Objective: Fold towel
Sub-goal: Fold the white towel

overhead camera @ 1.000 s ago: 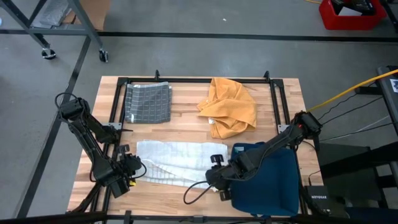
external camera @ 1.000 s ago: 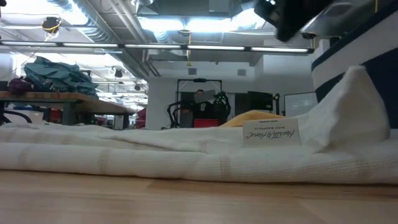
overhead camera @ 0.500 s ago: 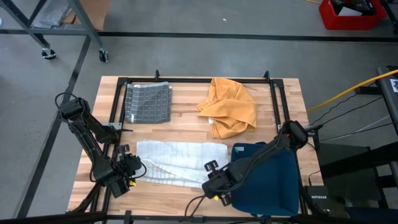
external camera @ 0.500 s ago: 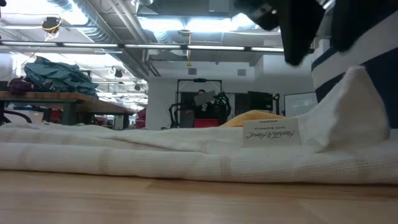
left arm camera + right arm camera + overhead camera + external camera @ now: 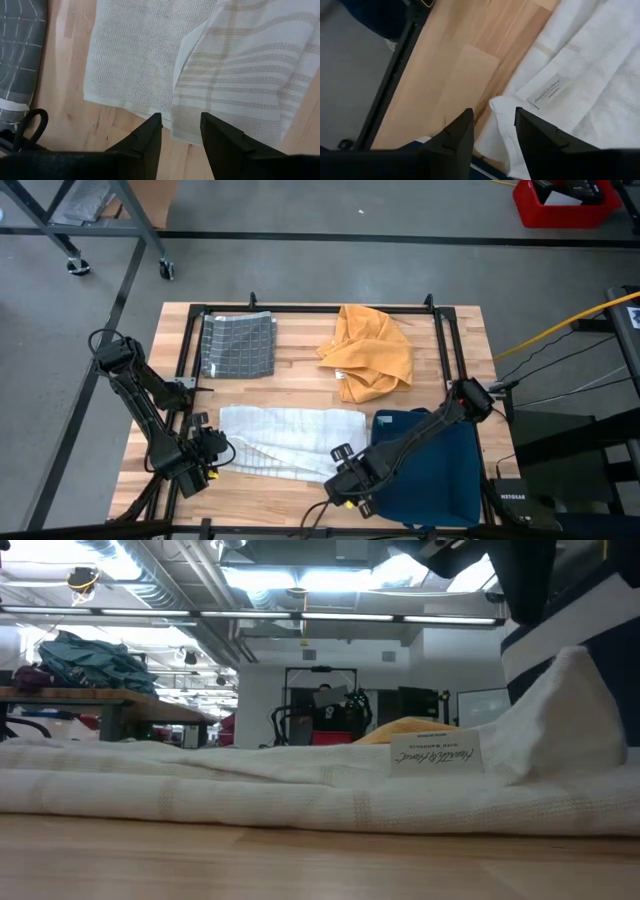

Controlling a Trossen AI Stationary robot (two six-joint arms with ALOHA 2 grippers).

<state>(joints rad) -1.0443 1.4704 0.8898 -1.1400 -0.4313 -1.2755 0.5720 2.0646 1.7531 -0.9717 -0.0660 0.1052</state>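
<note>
White and stripy, the towel (image 5: 285,442) lay flat on the wooden counter (image 5: 300,375) in the lower middle of the high view. The left end effector (image 5: 181,134) sat at the towel's left edge with its fingers apart, holding nothing. The right end effector (image 5: 492,127) hung over the towel's right corner, fingers apart too, empty.

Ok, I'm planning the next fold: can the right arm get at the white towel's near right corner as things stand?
Probably yes. The right gripper hangs at the white towel's right end, jaws apart, with the labelled corner just ahead of its fingers and the dark blue bag right beside it.
</note>
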